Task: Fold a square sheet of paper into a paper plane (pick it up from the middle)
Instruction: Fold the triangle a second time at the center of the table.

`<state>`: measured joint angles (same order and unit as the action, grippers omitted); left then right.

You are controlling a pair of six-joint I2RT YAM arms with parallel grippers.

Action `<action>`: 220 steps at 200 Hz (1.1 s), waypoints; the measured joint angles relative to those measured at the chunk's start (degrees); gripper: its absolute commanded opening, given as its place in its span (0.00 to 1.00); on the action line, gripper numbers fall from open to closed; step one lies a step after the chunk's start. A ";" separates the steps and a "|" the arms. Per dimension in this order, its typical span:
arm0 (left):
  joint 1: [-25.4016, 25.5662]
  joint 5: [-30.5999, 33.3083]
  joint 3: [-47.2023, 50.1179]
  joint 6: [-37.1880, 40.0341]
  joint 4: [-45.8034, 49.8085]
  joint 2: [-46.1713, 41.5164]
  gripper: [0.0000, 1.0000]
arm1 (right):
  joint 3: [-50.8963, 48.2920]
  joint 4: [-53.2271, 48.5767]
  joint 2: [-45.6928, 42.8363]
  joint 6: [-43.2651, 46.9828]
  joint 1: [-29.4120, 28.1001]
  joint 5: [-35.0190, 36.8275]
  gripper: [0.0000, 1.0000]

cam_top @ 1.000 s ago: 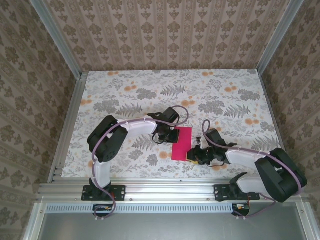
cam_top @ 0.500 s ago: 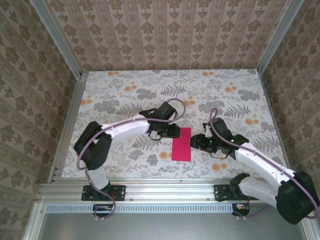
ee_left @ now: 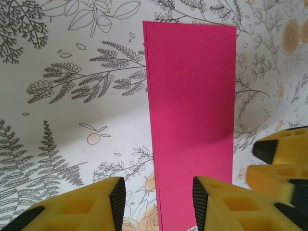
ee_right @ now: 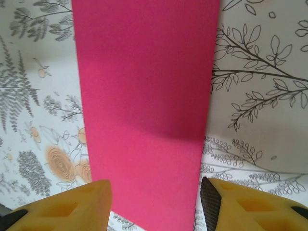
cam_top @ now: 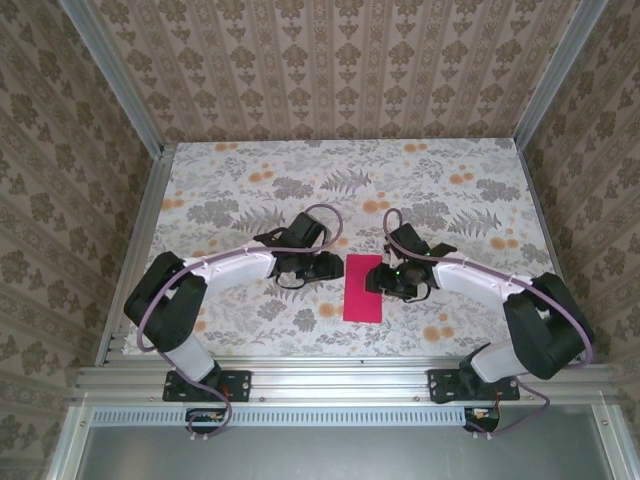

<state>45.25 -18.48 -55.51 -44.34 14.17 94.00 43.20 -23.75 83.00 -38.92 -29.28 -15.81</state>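
Note:
The square sheet of paper [cam_top: 362,288] lies flat on the floral table, folded in half into a narrow magenta rectangle with no pointed plane form. My left gripper [cam_top: 333,266] is open just left of its far end. In the left wrist view the sheet [ee_left: 192,106] runs away from my open left gripper [ee_left: 159,198], whose jaws straddle the sheet's doubled long edge. My right gripper [cam_top: 378,277] is open at the sheet's far right side. In the right wrist view the right gripper [ee_right: 156,202] spans the full width of the sheet [ee_right: 144,91]. Neither holds anything.
The floral tablecloth [cam_top: 300,190] covers the table, with patterned walls on three sides and aluminium rails [cam_top: 135,250] along the edges. The right gripper's yellow fingers [ee_left: 284,159] show close by in the left wrist view, beside the sheet.
Both grippers have opened and let go of the sheet, which stays flat in place. The left gripper drew back left; the right moved from the sheet's near corner up to its far right side.

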 measured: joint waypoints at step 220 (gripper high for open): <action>0.39 -1.16 -0.07 -0.96 -2.01 2.69 0.44 | 0.17 4.72 5.77 -0.04 -0.02 -0.87 0.53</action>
<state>45.65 -19.64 -55.57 -45.30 12.16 96.68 43.38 -19.03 88.77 -38.96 -29.30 -16.69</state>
